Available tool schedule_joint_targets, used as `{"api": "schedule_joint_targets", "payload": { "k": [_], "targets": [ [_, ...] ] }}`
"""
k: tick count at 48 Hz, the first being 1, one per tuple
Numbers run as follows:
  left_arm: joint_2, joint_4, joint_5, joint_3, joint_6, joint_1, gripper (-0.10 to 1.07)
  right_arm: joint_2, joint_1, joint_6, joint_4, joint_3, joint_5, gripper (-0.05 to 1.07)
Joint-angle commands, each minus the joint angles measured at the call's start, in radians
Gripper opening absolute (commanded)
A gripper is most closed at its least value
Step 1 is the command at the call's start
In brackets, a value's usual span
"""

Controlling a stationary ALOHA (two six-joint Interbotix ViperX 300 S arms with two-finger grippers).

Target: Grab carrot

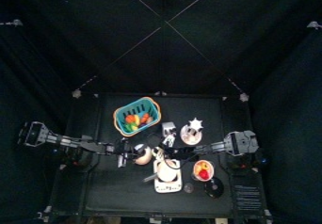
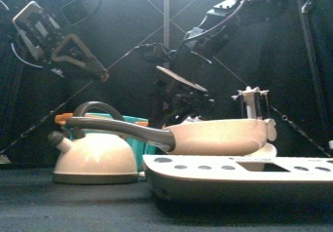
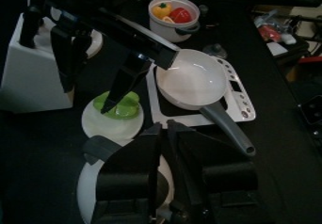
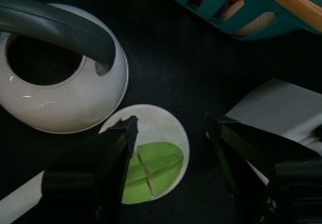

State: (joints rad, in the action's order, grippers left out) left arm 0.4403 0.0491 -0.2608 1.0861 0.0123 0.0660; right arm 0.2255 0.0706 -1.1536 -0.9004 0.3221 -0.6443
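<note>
- Top view: the carrot (image 1: pixel 131 121) lies inside the teal basket (image 1: pixel 136 108) toward the back of the desk (image 1: pixel 113 176), well apart from both arms. The right tool (image 1: pixel 168 145) reaches across the middle among the crockery, over a small white plate (image 1: pixel 160 151). Judged risk: it is working in the wrong spot, and closing here would grab a dish, not the carrot.
- Front view: a white kettle (image 2: pixel 93 150) and a white pan (image 2: pixel 219 135) stand large in front, and the carrot is hidden behind them. The arms hang above; a swing toward the basket could clip the kettle's handle or the pan.
- Left wrist view: the left tool (image 3: pixel 161 176) has its jaws apart and empty, above the kettle. A bowl (image 3: pixel 171 13) holding a red-and-yellow thing sits far off; its colour could be mistaken for the target.
- Right wrist view: the right tool (image 4: pixel 176 162) stands with jaws apart, nothing between them, straddling the plate with a green leaf shape (image 4: pixel 153 169). The basket edge (image 4: pixel 251 11) shows nearby, but the carrot is out of sight, so an approach from here is blind.
</note>
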Motion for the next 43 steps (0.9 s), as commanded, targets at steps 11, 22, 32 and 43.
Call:
{"api": "schedule_joint_targets", "payload": {
  "k": [11, 22, 32, 43],
  "targets": [
    [0.008, 0.023, -0.005, 0.006, -0.002, -0.014, 0.59, -0.179, 0.12, -0.008, -0.014, 0.012, -0.124, 0.92],
    [0.06, 0.114, -0.005, -0.003, -0.003, -0.064, 0.59, -0.285, 0.179, -0.104, -0.043, 0.126, -0.144, 0.91],
    [0.095, 0.221, 0.046, -0.012, -0.003, -0.152, 0.59, -0.399, 0.17, -0.275, -0.152, 0.27, -0.057, 0.91],
    [0.101, 0.212, 0.249, -0.107, -0.005, -0.216, 0.59, -0.474, 0.078, -0.48, -0.357, 0.405, 0.13, 0.91]
  ]
}}
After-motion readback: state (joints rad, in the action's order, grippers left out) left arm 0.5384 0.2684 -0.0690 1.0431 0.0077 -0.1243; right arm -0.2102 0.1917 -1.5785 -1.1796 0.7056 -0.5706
